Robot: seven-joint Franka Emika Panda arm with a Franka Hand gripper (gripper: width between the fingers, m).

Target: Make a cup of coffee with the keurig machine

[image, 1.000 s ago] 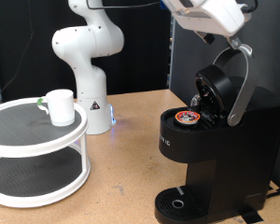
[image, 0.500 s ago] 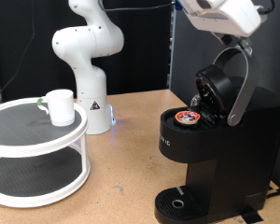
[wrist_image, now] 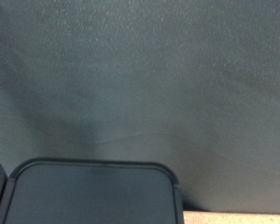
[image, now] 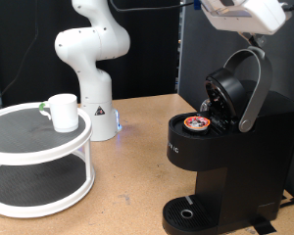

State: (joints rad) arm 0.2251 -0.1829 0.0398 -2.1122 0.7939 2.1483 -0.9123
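The black keurig machine (image: 220,166) stands at the exterior view's right with its lid and silver-grey arched handle (image: 253,90) raised. A pod with a reddish top (image: 196,122) sits in the open brew chamber. The round drip tray (image: 186,211) at its foot is bare. The white cup (image: 62,111) stands on the top shelf of a white round two-tier stand (image: 29,157) at the left. My hand (image: 247,14) is at the top right, just above the raised handle; its fingers just show. The wrist view shows only a dark rounded edge (wrist_image: 89,194) and a grey backdrop.
A white robot arm base (image: 91,69) stands behind the stand on the wooden table (image: 127,186). A black curtain hangs at the back.
My hand has moved towards the exterior view's right, still just above the raised lid handle. The lid, pod and cup have not moved.
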